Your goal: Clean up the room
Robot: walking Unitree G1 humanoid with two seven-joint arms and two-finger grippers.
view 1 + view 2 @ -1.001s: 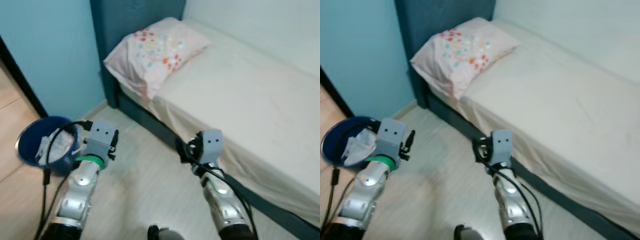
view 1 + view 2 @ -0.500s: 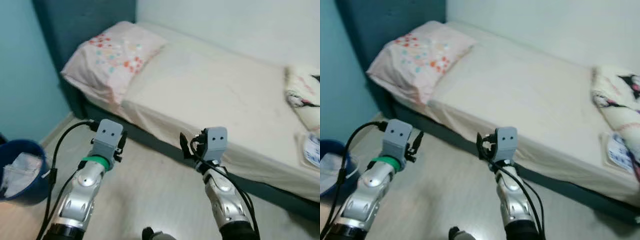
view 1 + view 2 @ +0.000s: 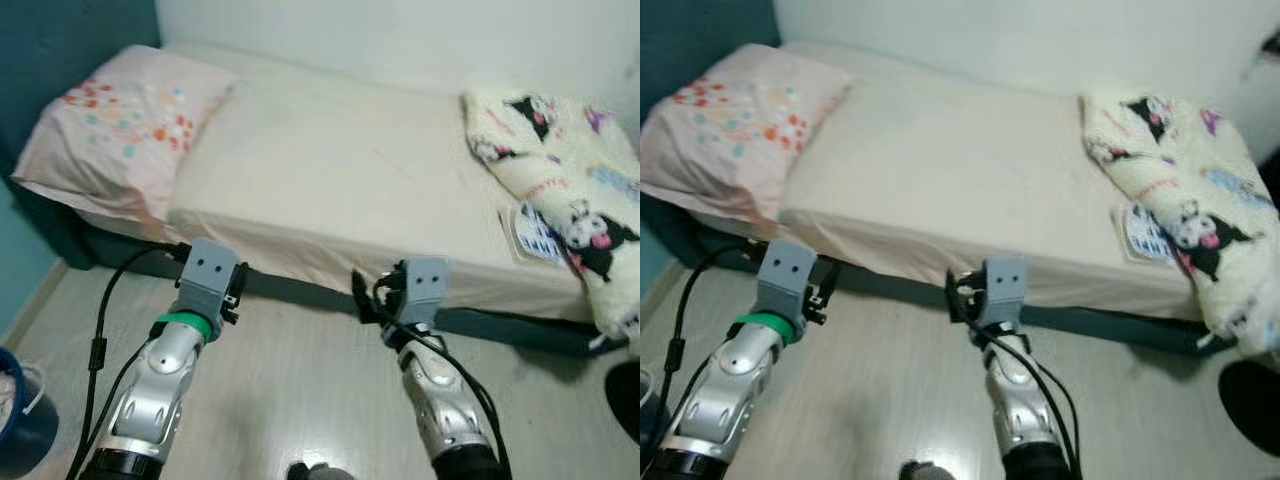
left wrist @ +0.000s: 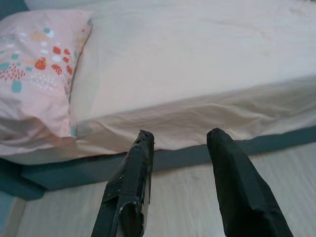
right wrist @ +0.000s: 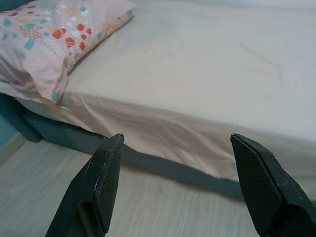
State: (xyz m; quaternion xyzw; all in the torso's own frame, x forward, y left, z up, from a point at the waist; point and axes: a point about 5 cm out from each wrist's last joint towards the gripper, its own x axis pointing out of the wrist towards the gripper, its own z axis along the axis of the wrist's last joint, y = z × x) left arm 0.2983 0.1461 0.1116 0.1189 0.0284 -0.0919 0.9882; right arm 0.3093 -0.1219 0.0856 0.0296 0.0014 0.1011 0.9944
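Here you face the bed (image 3: 330,170), its cream sheet bare in the middle. At its foot end lies a crumpled cartoon-print blanket (image 3: 560,200); at its head end, a pink dotted pillow (image 3: 115,125). Your left gripper (image 4: 180,143) and right gripper (image 5: 177,143) hover over the floor beside the bed's near edge, both spread apart and holding nothing.
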